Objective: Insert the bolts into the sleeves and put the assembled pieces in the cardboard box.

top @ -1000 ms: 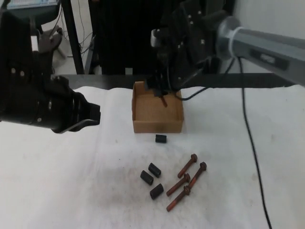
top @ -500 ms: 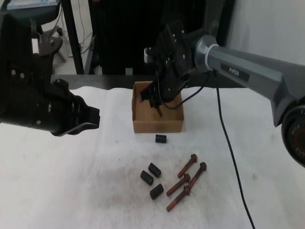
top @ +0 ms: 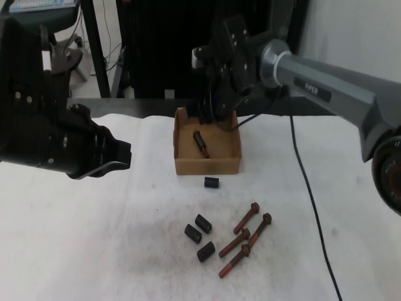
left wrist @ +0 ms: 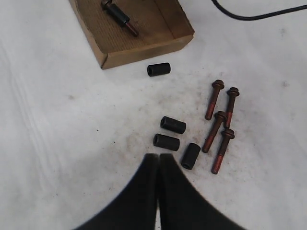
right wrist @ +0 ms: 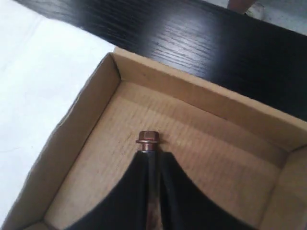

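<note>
On the white cloth (top: 94, 251), bolts (top: 245, 219) lower centre (stiff, light) want a mid-shank grip; left gripper (left wrist: 158, 157) closed, empty; right gripper (right wrist: 152, 154) slightly parted, empty.

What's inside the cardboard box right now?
One assembled piece, a bolt in a black sleeve, lies on the floor of the cardboard box. In the right wrist view the right gripper covers its sleeve, leaving the bolt head showing.
</note>
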